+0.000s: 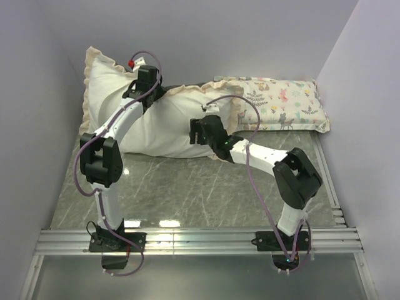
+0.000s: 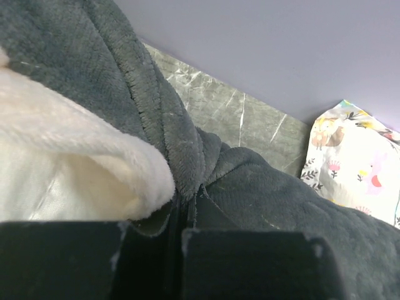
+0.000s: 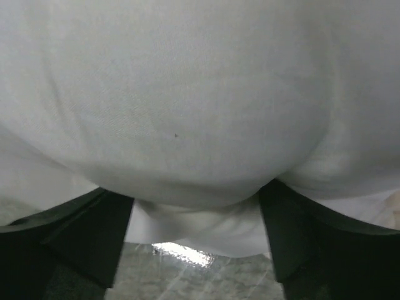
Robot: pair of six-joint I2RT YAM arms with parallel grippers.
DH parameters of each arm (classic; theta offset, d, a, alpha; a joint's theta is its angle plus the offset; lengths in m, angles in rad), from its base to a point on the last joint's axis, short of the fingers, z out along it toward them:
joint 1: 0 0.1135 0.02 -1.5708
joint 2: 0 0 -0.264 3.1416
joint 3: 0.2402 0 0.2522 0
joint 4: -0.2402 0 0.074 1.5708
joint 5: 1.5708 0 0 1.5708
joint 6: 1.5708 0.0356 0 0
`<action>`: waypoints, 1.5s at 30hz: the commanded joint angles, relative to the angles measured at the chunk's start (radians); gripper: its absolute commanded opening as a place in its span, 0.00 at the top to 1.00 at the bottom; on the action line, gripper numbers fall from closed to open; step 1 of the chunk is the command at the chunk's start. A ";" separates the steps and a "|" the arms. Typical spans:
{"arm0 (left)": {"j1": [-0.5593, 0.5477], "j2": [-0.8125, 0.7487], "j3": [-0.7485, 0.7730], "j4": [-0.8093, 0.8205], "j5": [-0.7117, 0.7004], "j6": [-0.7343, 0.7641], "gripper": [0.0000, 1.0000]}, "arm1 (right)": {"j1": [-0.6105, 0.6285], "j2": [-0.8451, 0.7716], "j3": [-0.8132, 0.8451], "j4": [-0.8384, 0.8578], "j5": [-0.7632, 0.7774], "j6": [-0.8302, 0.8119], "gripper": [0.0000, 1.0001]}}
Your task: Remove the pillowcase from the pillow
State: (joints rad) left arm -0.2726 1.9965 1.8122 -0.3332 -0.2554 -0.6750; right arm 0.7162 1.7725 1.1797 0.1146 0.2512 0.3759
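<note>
1. At the left side of the table (image 1: 206, 187), the side wall (image 1: 31, 125) stands just beside the left end of the pillow (image 1: 165, 134). You have almost no room there for a pull to the left.
2. The left gripper (image 1: 145, 80) is at the back edge of the pillow. In its wrist view the fingers (image 2: 250, 262) are closed on a fold of the pillowcase (image 2: 250, 194), with dark grey plush outside and cream pile just beside it.
3. The pillow lies in the back left part of the table, and its long axis runs from the left wall toward the middle. The pillowcase is around its back and left. You see the cream frill at the back left corner and a dark strip along the back edge.
4. The right gripper (image 1: 199, 128) is at the near right end of the pillow, so it is the nearer arm to the pillow's body. Its fingers (image 3: 81, 231) stand wide apart, and the white cloth bulges between them without being pinched.
5. At the right, the small printed pillow (image 1: 281, 103) lies along the back wall, close to the frill. I think this side is also tight.
6. The open room is the bare table on the near side. I judge that the right fingers must first close on the pillow. Then you can draw the two apart along the long axis.
</note>
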 commanded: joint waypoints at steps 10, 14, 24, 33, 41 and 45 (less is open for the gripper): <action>-0.077 -0.191 -0.163 -0.202 -0.087 0.055 1.00 | 0.026 -0.292 0.222 -0.354 0.123 -0.026 1.00; -0.145 -0.269 -0.175 -0.213 -0.125 0.051 1.00 | -0.006 -0.464 0.259 -0.489 0.152 -0.025 1.00; -0.234 -0.266 -0.292 -0.069 0.008 -0.009 0.94 | -0.218 -0.475 0.115 -0.506 -0.003 0.053 1.00; -0.237 -0.281 -0.255 0.054 0.078 0.026 0.24 | -0.244 -0.436 -0.068 -0.454 0.069 0.078 0.80; -0.249 -0.524 -0.335 -0.058 -0.233 -0.047 0.13 | -0.192 -0.542 -0.037 -0.437 0.069 0.020 0.33; -0.281 -0.704 -0.535 -0.153 -0.406 -0.188 0.11 | -0.098 -0.556 0.026 -0.418 0.071 -0.032 0.27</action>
State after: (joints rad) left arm -0.5339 1.4021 1.4117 -0.3744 -0.4717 -0.7414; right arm 0.5617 1.2552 1.1271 -0.3729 0.3058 0.3965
